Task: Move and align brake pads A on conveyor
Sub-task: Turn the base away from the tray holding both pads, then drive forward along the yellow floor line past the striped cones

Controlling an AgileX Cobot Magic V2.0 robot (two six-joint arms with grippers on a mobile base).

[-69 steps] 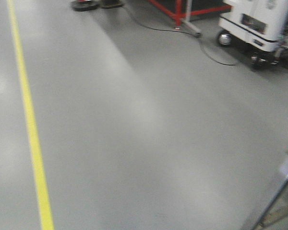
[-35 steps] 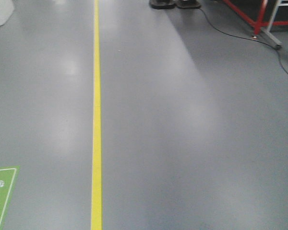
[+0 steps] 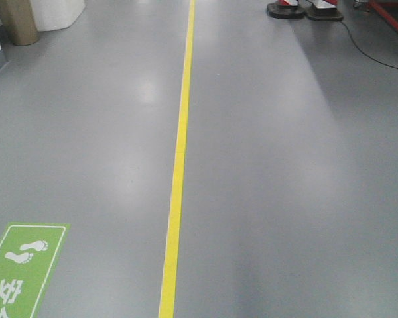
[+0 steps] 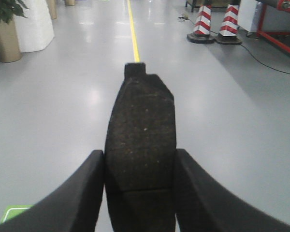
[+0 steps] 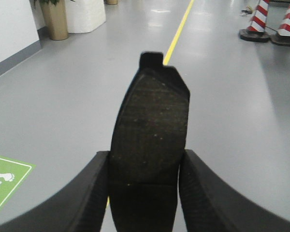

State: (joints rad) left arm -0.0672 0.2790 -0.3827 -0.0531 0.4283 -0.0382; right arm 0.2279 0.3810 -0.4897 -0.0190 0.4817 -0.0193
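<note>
Judged as mid-transit, with one brake pad [image 4: 141, 116] clenched in the left gripper [image 4: 139, 154] and a second brake pad [image 5: 152, 111] clenched in the right gripper [image 5: 144, 157], both above grey floor [image 3: 285, 199] near a yellow line [image 3: 179, 159], no conveyor in view: pickup done, placement and alignment outstanding.

Glossy grey floor [image 3: 285, 165], yellow line [image 3: 179, 165]

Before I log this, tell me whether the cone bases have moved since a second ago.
No. The cone bases stay right of the yellow line; both slid rightward in frame together, so the view turned.
</note>
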